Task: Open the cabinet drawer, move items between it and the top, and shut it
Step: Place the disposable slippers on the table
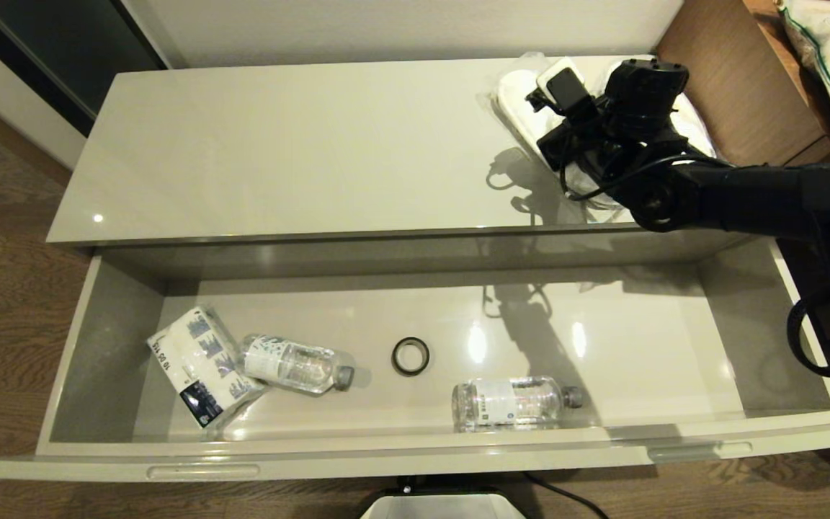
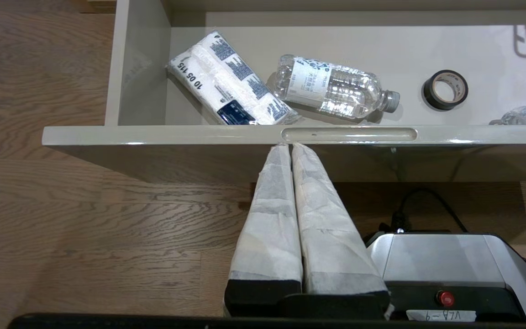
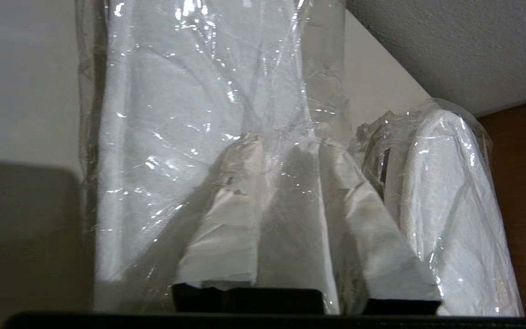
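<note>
The cabinet drawer (image 1: 415,461) stands pulled fully out below the cream-white top (image 1: 300,144). Two bagged white slippers lie at the top's far right end: one (image 1: 516,94) (image 3: 176,114) and a second (image 1: 696,126) (image 3: 445,183) beside the desk. My right gripper (image 3: 286,141) is down on the first slipper, its wrapped fingers (image 3: 226,205) closed on the crinkly bag and slipper edge between them. In the head view the wrist hides those fingers. My left gripper (image 2: 289,145) is shut and empty, just below the drawer front (image 2: 176,135) by its left slot (image 2: 349,135).
Inside the drawer lie a blue-printed tissue pack (image 1: 202,364), two clear water bottles (image 1: 296,364) (image 1: 512,404) and a black tape roll (image 1: 410,355). A brown wood-grain desk (image 1: 739,79) borders the top's right end. The robot base (image 2: 445,260) stands before the drawer.
</note>
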Motion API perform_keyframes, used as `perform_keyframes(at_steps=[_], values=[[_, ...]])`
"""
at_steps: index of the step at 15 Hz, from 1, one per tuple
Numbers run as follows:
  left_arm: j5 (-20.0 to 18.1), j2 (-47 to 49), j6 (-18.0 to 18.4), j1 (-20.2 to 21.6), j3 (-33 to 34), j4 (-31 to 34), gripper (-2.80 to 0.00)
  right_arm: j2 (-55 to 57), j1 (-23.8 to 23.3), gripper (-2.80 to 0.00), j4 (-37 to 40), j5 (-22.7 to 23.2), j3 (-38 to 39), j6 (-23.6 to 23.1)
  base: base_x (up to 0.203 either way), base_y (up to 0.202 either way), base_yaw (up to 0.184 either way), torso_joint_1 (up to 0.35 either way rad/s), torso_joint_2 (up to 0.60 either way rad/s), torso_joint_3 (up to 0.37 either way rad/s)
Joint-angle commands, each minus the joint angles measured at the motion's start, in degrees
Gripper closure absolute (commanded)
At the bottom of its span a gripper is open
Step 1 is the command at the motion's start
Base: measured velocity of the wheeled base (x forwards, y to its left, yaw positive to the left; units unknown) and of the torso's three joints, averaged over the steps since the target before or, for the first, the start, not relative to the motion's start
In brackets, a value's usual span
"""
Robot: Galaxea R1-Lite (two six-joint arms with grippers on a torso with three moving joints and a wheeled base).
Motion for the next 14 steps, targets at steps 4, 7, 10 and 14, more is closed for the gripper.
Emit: perform_keyframes(at_steps=[4,7,10,14], values=[[0.0,0.0,0.0,0.0,0.0,0.0,0.00,-3.8,0.1,-2.80,0.8,0.2,0.1,-0.4,0.000,0.000,0.000,0.000,0.00,0.000],[0.0,0.0,0.0,0.0,0.0,0.0,0.00,-10.9,1.3,-2.80,3.2,0.2,1.6,-0.4,0.000,0.000,0.000,0.000,0.00,0.000],[0.0,0.0,0.0,0.0,0.0,0.0,0.00,-19.4,3.8,-2.80,10.3,-0.3,2.6,-0.2,0.000,0.000,0.000,0.000,0.00,0.000],[0.0,0.0,0.0,0.0,0.0,0.0,0.00,-27.2,5.1,-1.88,17.9,-1.6,7.1,0.1,0.000,0.000,0.000,0.000,0.00,0.000]])
